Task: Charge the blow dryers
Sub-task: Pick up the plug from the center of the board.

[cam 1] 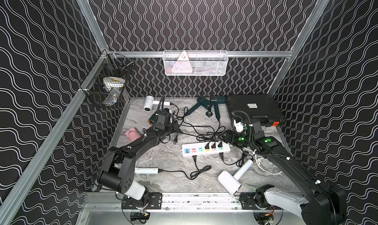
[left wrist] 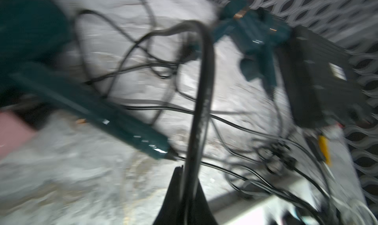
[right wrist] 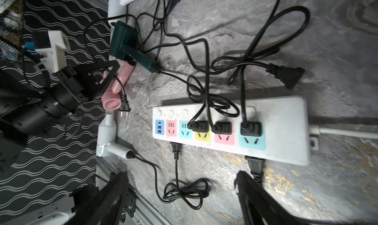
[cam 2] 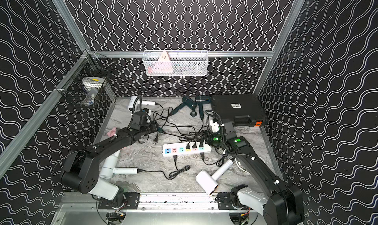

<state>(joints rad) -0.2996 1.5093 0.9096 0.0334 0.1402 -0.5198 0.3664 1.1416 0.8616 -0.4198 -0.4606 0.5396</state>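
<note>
Right gripper [right wrist: 180,176]: fingers spread wide, holding nothing; poised above the white power strip [right wrist: 286,132]. The strip carries three black plugs in its top sockets and two in its near edge. One loose plug [right wrist: 286,74] lies just past it.

Left gripper [left wrist: 182,172]: clamped shut on a black cord [left wrist: 204,74]. That cord's two-pin plug [cam 1: 175,140] hangs below the fingers, unplugged.

Lying on the marble table [cam 1: 163,162], seven in count:
- boxy white dryer [cam 1: 228,181], behind the right gripper, toward the arm's base
- slim white dryer [cam 2: 110,168], under the left arm
- pink dryer [cam 1: 133,133], beside the left forearm
- copper-ringed teal dryer [right wrist: 122,44], handle end just beside the left gripper
- teal dryer [cam 1: 201,104] and second teal dryer [cam 1: 217,102], side by side, well beyond both grippers
- short white dryer [cam 1: 148,104], farthest beyond the left gripper, by the back wall

Black case [cam 1: 255,109]: beyond the right gripper, at the back.
</note>
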